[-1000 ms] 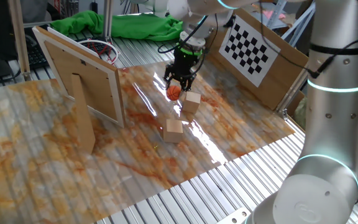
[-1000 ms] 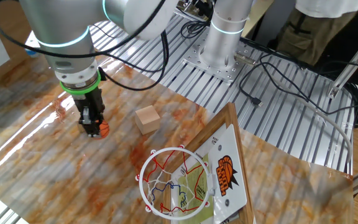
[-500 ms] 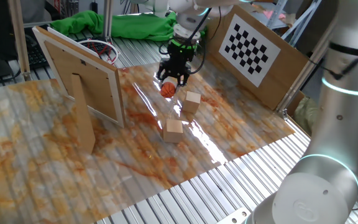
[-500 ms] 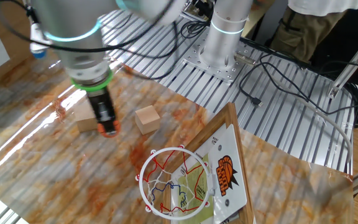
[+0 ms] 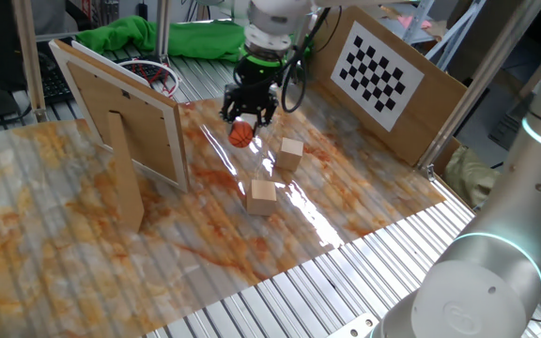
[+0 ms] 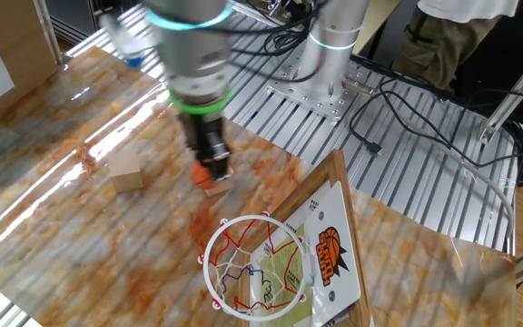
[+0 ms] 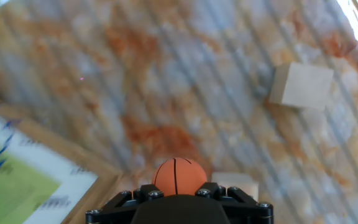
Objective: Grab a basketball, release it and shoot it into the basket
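Gripper nearer hoop, round seamed basketball clamped.

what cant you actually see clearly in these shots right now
- End effector fingertips: hand view, cut off by the bottom edge, behind the basketball.
- Basket: one fixed view, mostly hidden behind its wooden panel.
- Second wooden cube: other fixed view, largely covered by the end effector and ball.
- Arm: other fixed view, motion-blurred.
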Motion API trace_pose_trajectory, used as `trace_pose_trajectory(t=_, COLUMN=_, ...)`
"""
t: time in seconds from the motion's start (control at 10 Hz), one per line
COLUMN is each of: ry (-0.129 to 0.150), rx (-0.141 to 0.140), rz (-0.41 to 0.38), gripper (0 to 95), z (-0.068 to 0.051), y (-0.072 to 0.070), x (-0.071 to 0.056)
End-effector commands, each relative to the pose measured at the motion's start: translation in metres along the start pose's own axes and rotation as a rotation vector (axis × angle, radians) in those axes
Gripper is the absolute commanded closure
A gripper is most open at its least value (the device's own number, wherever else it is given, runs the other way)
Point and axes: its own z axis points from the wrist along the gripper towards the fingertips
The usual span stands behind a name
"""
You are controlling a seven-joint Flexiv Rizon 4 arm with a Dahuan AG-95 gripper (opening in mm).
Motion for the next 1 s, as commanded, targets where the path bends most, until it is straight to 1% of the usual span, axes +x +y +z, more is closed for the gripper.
trace_pose_trajectory(t=0.1, ry=-0.004, rx=0.01, rz=0.007, gripper=95.0, z=-0.0061, y=0.0095, x=0.0067)
trace_pose_trajectory(t=0.2, ry=-0.014, rx=0.023, rz=-0.014, gripper=95.0, z=-0.0061, y=0.0095, x=0.0067)
trace_pose_trajectory(t=0.3, ry=-0.024, rx=0.043, rz=-0.039, gripper=95.0, z=-0.0061, y=0.0095, x=0.0067)
trace_pose_trajectory(t=0.4, ry=-0.03, rx=0.039, rz=-0.042, gripper=95.0, z=-0.0061, y=0.0095, x=0.0067)
trace_pose_trajectory(t=0.5, ry=-0.048, rx=0.023, rz=-0.073, gripper=95.0, z=-0.0061, y=0.0095, x=0.0067)
trace_pose_trajectory(t=0.6, ry=-0.05, rx=-0.006, rz=-0.1, gripper=95.0, z=-0.0061, y=0.0095, x=0.0067)
trace_pose_trajectory(t=0.7, ry=-0.05, rx=-0.042, rz=-0.106, gripper=95.0, z=-0.0061, y=0.0095, x=0.0067)
trace_pose_trajectory(t=0.8, ry=-0.056, rx=-0.065, rz=-0.142, gripper=95.0, z=-0.0061, y=0.0095, x=0.0067)
trace_pose_trajectory(t=0.9, ry=-0.065, rx=-0.097, rz=-0.165, gripper=95.0, z=-0.0061, y=0.0095, x=0.0067)
trace_pose_trajectory(t=1.0, ry=-0.075, rx=-0.107, rz=-0.171, gripper=95.0, z=-0.0061, y=0.0095, x=0.0067)
